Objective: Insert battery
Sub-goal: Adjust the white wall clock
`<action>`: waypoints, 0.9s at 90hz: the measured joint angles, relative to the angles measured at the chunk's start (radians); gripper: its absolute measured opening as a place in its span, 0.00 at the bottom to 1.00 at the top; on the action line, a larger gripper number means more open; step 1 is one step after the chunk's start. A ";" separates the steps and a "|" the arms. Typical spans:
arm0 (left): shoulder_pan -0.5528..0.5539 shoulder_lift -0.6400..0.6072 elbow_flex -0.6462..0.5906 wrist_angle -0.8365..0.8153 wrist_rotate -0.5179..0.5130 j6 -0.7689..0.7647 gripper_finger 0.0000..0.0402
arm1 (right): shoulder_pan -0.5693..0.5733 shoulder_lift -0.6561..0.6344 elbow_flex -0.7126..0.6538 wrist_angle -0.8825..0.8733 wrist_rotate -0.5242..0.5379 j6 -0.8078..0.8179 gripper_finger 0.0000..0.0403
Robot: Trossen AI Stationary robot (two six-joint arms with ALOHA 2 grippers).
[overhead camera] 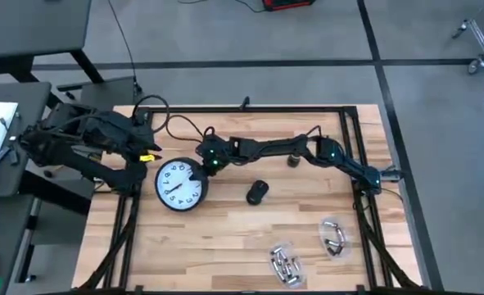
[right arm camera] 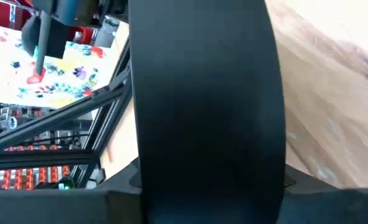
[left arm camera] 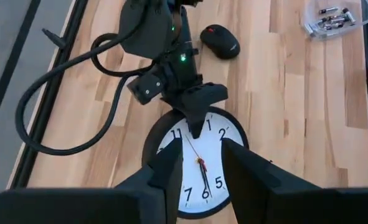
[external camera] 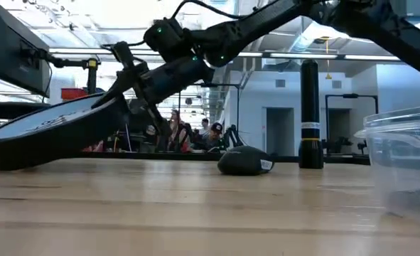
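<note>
A round white-faced clock (overhead camera: 178, 185) with a black rim lies left of the table's middle, tilted. Its left edge (external camera: 3, 158) rests on the wood and its right side is raised. My right gripper (overhead camera: 208, 161) reaches across from the right and is shut on the clock's rim near the 12. My left gripper (left arm camera: 199, 171) stands open by the clock's far left side, fingers over the face; whether they touch it, I cannot tell. Loose batteries lie in a clear tub (overhead camera: 284, 264) near the front edge. My right gripper pinches the clock's rim at the 12 (left arm camera: 195, 123). One finger (left arm camera: 196, 115) lies on the white face; the other is hidden behind the clock. It comes slanting down from the table's right. The clock hangs tilted from it, left edge on the table.
A black computer mouse (overhead camera: 257, 192) sits right of the clock. A black cylinder (external camera: 309, 114) stands upright behind it. A second clear tub (overhead camera: 333, 236) is at the front right. A black cable (left arm camera: 59, 106) loops over the far left of the table.
</note>
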 joint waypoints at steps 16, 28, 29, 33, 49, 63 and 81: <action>0.000 0.000 0.000 0.000 0.001 0.012 0.22 | -0.001 0.003 0.000 -0.005 0.006 -0.003 0.38; 0.000 0.000 0.000 -0.001 0.001 0.012 0.22 | -0.004 0.006 -0.003 -0.018 0.017 -0.001 0.58; 0.000 0.000 0.000 -0.001 0.001 0.012 0.22 | -0.004 0.006 -0.003 -0.018 0.017 -0.001 0.59; 0.000 0.000 0.000 -0.001 0.001 0.012 0.22 | -0.007 0.006 -0.003 -0.018 0.016 0.000 0.62; 0.000 0.000 0.000 -0.001 0.002 0.012 0.22 | -0.010 0.006 -0.003 -0.020 0.015 0.002 0.64; 0.000 -0.001 0.000 -0.001 0.002 0.012 0.22 | -0.015 0.006 -0.003 -0.035 0.011 0.003 0.63; 0.000 -0.001 0.000 -0.001 0.002 0.019 0.22 | -0.024 0.005 0.005 -0.097 0.010 -0.003 0.63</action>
